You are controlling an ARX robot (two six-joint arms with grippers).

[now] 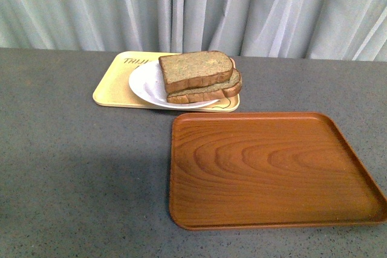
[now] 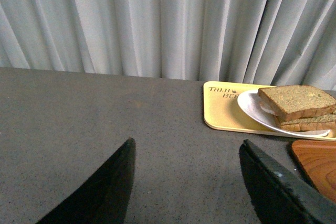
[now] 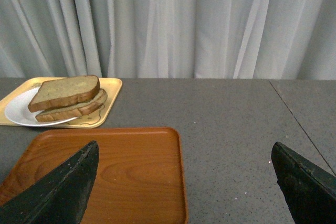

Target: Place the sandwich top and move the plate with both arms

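The sandwich top (image 1: 196,69), a squarish brown bread slice, lies on a second slice with a rounder end (image 1: 208,92), stacked on the white plate (image 1: 145,83). The plate sits on the pale yellow tray (image 1: 112,89). Neither arm shows in the front view. My left gripper (image 2: 186,153) is open and empty over bare table, well short of the plate (image 2: 252,109) and the sandwich top (image 2: 294,100). My right gripper (image 3: 184,156) is open and empty, one finger over the wood tray (image 3: 131,171), well back from the sandwich top (image 3: 65,92) and plate (image 3: 18,111).
A large brown wood-grain tray (image 1: 272,167) lies empty at the front right, just in front of the yellow tray. A grey curtain (image 1: 193,4) hangs behind the grey table (image 1: 66,173). A seam (image 3: 296,121) crosses the table in the right wrist view.
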